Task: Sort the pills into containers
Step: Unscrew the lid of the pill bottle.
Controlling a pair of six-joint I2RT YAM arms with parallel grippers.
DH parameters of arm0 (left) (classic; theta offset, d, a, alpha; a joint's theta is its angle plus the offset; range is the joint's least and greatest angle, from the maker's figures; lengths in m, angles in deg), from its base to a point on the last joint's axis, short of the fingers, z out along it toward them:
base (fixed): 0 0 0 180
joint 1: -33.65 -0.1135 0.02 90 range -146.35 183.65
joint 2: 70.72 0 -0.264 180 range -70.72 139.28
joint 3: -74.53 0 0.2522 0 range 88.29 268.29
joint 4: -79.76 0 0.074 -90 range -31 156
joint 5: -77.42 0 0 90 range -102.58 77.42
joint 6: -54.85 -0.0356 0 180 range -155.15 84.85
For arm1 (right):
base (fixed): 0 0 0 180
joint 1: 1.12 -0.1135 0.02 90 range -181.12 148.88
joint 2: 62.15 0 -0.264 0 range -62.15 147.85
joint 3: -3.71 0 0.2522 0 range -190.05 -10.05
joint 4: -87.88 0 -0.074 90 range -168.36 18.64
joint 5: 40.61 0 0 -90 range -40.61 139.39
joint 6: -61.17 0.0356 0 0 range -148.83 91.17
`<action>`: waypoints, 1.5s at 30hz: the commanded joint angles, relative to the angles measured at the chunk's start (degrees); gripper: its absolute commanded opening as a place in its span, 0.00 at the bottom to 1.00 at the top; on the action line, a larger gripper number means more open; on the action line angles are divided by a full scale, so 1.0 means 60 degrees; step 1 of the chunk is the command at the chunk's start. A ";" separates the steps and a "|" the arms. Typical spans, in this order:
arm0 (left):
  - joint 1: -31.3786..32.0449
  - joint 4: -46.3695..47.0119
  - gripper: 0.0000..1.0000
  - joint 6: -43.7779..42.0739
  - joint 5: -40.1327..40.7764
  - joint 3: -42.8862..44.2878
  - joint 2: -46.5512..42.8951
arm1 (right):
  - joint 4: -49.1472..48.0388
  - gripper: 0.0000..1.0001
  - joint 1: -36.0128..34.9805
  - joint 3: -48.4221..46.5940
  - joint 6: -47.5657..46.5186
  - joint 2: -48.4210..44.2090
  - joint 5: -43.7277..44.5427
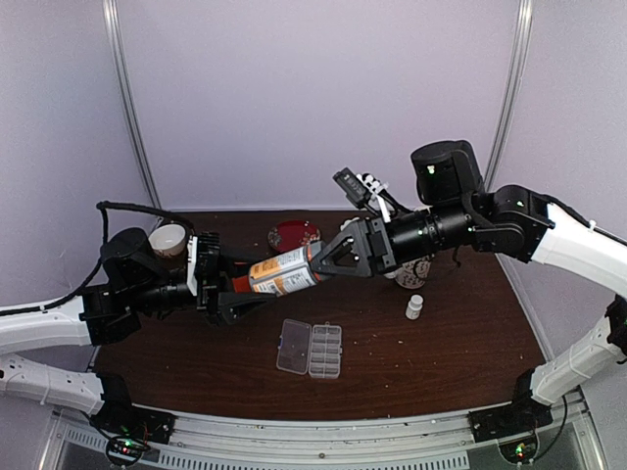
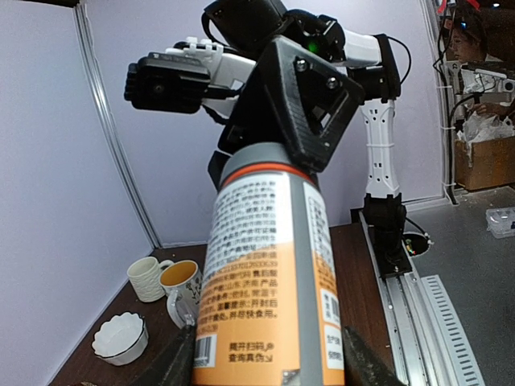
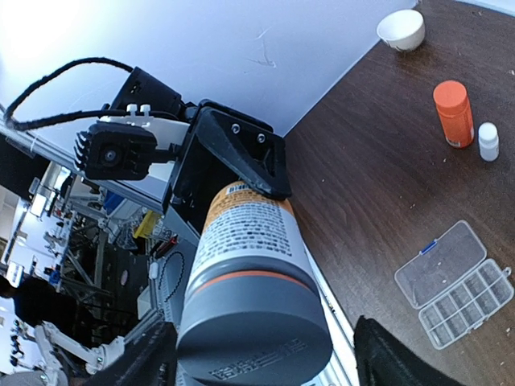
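Mid-uncapping, your left gripper (image 1: pixel 243 284) clenched the orange-labelled plastic bottle (image 1: pixel 282 272) while your right gripper (image 1: pixel 318 266) gaped around its grey cap (image 3: pixel 253 338), seemingly due a squeeze and twist.

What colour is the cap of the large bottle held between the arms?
The cap is grey, above a thin orange band; clearest in right wrist view.

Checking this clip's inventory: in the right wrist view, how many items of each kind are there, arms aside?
Bottles: 3 (large labelled bottle, orange bottle, small white bottle)
Bowl: 1
Pill box: 1
Total: 5
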 commanded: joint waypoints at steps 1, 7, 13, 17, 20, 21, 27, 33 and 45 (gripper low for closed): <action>0.0023 0.0457 0.00 -0.0086 -0.0075 0.0303 -0.0040 | -0.0116 0.66 -0.0058 -0.0264 -0.0074 -0.0075 0.0055; 0.0018 0.0457 0.00 -0.0085 -0.0093 0.0312 -0.0013 | -0.0099 0.46 -0.0058 -0.0305 -0.0104 0.0018 -0.0017; 0.0018 0.0507 0.00 0.0101 -0.0096 0.0308 0.0027 | -0.0095 0.34 -0.0108 -0.0239 -0.1713 -0.0102 -0.0178; 0.0028 0.0773 0.00 0.0281 -0.0173 0.0272 0.0108 | -0.0687 0.24 -0.0162 0.0019 -0.4523 -0.0291 -0.0325; 0.0018 0.0944 0.00 0.0489 -0.0234 0.0294 0.0215 | -0.0999 0.22 -0.0161 -0.0012 -0.6996 -0.0228 -0.0857; 0.0018 0.0974 0.00 0.0575 -0.0255 0.0308 0.0221 | -0.0982 0.22 -0.0161 -0.0064 -0.7806 -0.0183 -0.1156; 0.0018 0.1387 0.00 0.1481 -0.0364 0.0265 0.0213 | 0.0826 0.13 -0.0172 -0.1266 -1.1656 0.0442 -0.1682; 0.0018 0.1657 0.00 0.2335 -0.0465 0.0252 0.0256 | 0.1696 0.01 -0.0455 -0.1006 -1.6481 0.0147 -0.1122; 0.0026 0.1764 0.00 0.2390 -0.0456 0.0118 0.0136 | -0.2483 1.00 -0.0649 0.2068 -1.8739 -0.1910 -0.0639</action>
